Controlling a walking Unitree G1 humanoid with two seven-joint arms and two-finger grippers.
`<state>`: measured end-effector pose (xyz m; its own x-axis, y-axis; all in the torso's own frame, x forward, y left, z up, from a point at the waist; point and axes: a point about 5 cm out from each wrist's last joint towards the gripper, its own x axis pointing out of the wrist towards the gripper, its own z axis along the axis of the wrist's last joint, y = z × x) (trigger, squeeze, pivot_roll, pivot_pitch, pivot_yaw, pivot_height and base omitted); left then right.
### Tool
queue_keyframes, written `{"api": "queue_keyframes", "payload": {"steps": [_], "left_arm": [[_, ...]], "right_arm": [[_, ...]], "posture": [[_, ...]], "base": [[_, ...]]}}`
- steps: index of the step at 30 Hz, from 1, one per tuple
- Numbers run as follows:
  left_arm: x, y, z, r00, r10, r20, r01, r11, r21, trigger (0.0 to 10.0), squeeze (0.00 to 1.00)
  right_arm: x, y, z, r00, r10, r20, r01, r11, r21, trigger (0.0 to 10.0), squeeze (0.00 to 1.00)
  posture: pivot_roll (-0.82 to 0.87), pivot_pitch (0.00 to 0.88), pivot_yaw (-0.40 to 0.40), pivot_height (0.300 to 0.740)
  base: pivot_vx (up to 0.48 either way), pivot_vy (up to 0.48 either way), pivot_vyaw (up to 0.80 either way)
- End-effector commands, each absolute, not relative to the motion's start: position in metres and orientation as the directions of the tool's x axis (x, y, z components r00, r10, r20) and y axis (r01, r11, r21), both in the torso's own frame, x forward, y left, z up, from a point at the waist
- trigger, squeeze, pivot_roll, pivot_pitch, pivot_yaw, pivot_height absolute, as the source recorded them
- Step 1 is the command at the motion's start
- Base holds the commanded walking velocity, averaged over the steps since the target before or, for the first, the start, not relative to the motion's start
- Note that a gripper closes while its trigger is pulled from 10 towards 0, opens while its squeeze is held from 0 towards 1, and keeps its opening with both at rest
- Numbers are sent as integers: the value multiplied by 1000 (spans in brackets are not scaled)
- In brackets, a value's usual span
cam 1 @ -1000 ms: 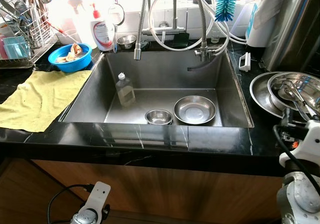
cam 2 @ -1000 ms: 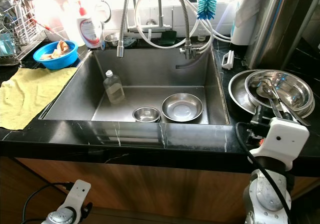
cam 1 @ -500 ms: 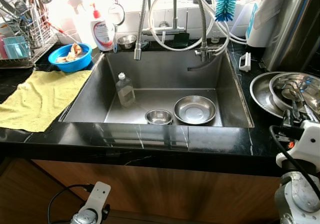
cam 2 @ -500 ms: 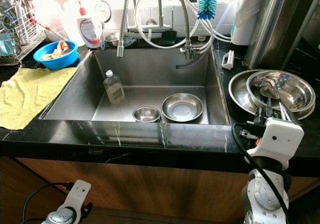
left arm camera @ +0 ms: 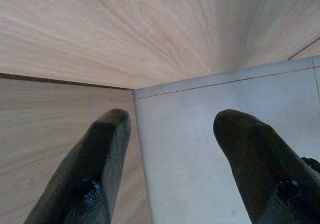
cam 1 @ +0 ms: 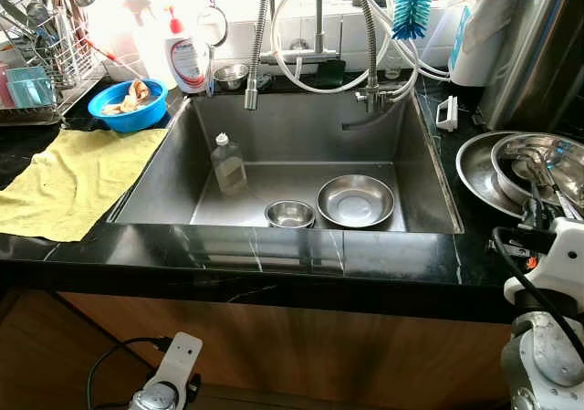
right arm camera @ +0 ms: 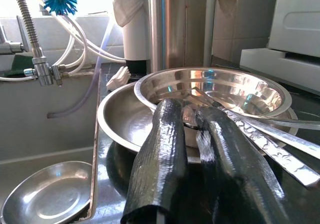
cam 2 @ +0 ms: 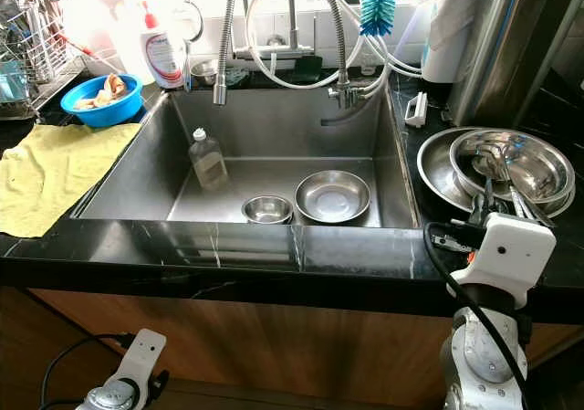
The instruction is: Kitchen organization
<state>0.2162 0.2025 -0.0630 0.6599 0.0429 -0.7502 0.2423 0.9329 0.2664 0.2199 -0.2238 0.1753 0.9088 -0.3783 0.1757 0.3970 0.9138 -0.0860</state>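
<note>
At the sink, stacked steel bowls [cam 2: 507, 162] wait
Our right gripper [right arm camera: 192, 151] — slightly apart, empty — noses toward them; left gripper [left arm camera: 172, 164] hangs spread

The soap bottle [cam 1: 185, 58] label's print is illegible.

The sink [cam 1: 182, 168] is shiny grey steel; the counter [cam 1: 274, 255] around it is black with thin white lines; the cloth [cam 1: 73, 177] on the left is yellow; the far left bowl [cam 1: 128, 116] is bright blue; the soap bottle [cam 1: 186, 58] is white with a red top; the far brush [cam 1: 411, 13] is blue; the right bowls [cam 2: 511, 159] are silver; the cupboard front [cam 1: 301, 355] is brown wood.
</note>
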Motion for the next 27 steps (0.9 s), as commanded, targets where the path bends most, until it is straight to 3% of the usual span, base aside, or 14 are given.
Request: {"api": "queue_keyframes", "payload": {"steps": [1, 12, 13, 14, 15, 27], "left_arm": [[215, 208, -63, 658, 56, -751, 240, 929, 280, 10000, 0], [215, 208, -63, 657, 58, -751, 239, 929, 281, 10000, 0], [214, 208, -63, 657, 59, -752, 239, 929, 281, 10000, 0], [214, 208, -63, 657, 59, -752, 239, 929, 281, 10000, 0], [214, 208, -63, 657, 59, -752, 239, 929, 282, 10000, 0], [215, 207, -63, 659, 56, -750, 241, 929, 281, 10000, 0]], "right_arm": [[222, -222, 182, 910, -364, 200, 384, 921, -71, 0, 0], [226, -217, 194, 907, -328, 263, 346, 938, -22, 0, 0], [226, -217, 195, 907, -328, 265, 346, 938, -24, 7529, 0], [226, -217, 195, 907, -328, 265, 346, 938, -24, 7529, 0], [226, -217, 195, 907, -327, 267, 345, 938, -24, 10000, 0], [228, -217, 206, 892, -325, 313, 346, 938, -10, 10000, 0]], "posture": [[-199, 0, 100, 740], [-199, 0, 99, 740], [-199, 0, 99, 740], [-199, 0, 99, 740], [-198, 0, 99, 740], [-200, 0, 100, 740]], "base": [[0, 0, 0], [0, 0, 0], [0, 0, 0], [0, 0, 0], [0, 0, 0], [0, 0, 0]]}}
